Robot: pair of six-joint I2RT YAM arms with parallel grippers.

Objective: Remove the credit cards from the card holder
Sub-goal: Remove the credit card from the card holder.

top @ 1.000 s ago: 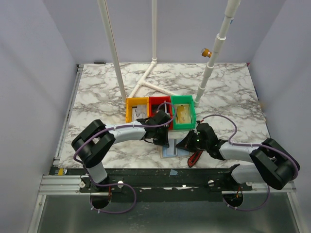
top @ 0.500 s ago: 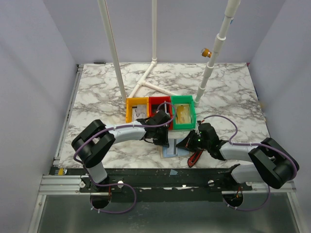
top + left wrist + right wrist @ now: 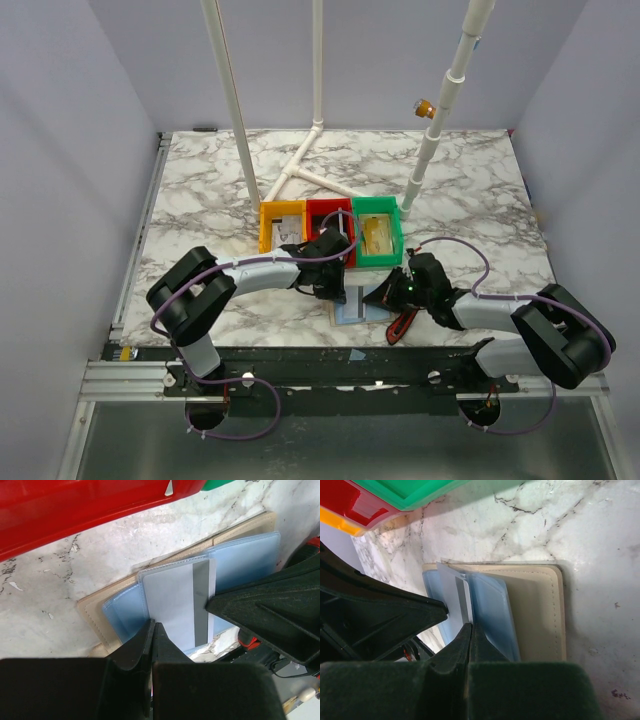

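1. Before the red bin (image 3: 75, 510), the card holder (image 3: 95, 611) is laid open, one pale credit card (image 3: 172, 605) shown in its pocket.
2. The left gripper (image 3: 152, 630) and the right gripper (image 3: 469, 632) are pressed together at the card's edges, probably to pin it and slide it out.

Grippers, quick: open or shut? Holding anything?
Left gripper: shut, tip at the card holder, nothing visibly held.
Right gripper: shut, tip at the card; grip unclear.

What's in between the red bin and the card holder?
Only bare marble table separates the red bin from the card holder, clearest in the left wrist view.
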